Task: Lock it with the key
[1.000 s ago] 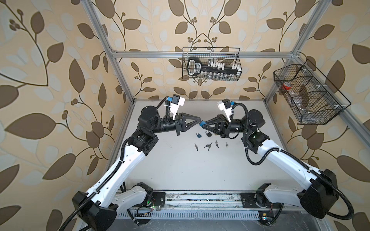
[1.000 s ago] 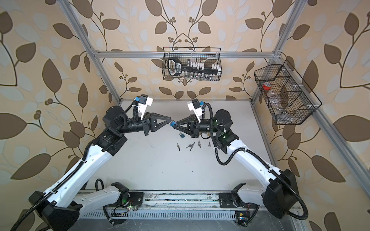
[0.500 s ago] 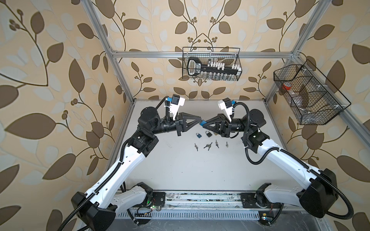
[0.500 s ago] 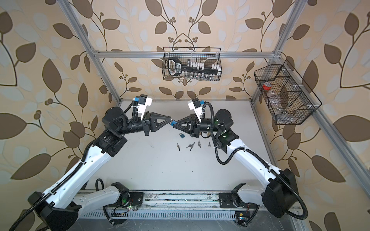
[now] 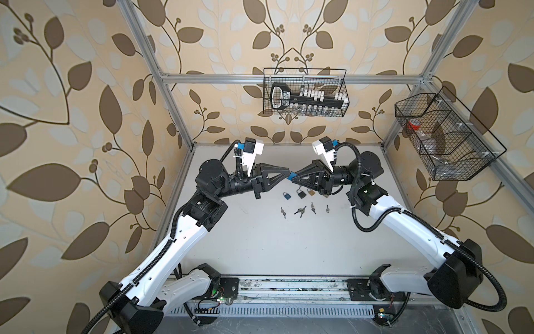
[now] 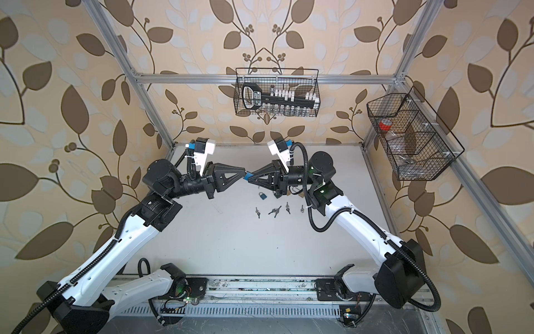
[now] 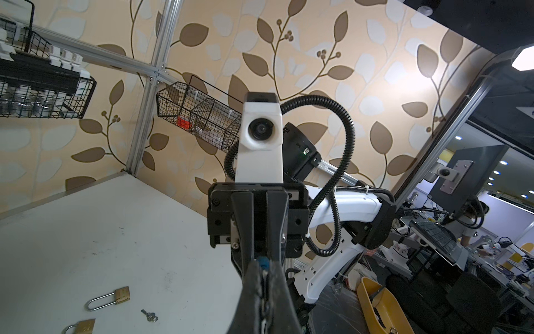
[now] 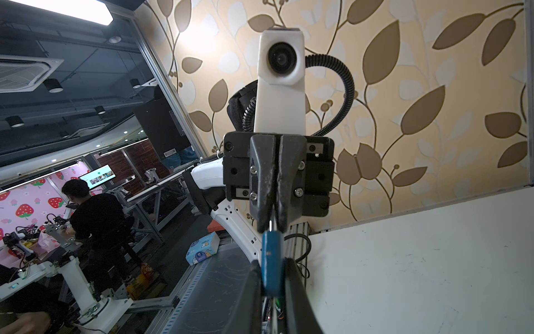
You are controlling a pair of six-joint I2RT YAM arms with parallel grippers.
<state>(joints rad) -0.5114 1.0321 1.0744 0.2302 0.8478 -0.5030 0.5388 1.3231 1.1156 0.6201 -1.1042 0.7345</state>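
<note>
— Report left hand [image 5: 287,172].
— Clamped shut on the bow of a silver key [image 8: 270,226], blade aimed at the right hand [image 5: 294,178].
— Report right hand.
— Closed on a blue padlock [image 8: 271,260], gripped across its flat sides, raised above the table [image 5: 260,245]. Met at its end face by the key tip; cannot tell depth of insertion.
— Check shackle.
— Hidden inside the grip; cannot confirm open or latched.
— Assess progress.
— Judged mid-task. Done: pick-up of key and padlock, alignment in the air. Left: seat the key fully, turn it, confirm the shackle latched.
— List table items.
— Second blue padlock [image 5: 286,195], darker padlock [image 5: 301,193], brass padlock [image 5: 310,192], loose keys [image 5: 300,211] just beside them.
</note>
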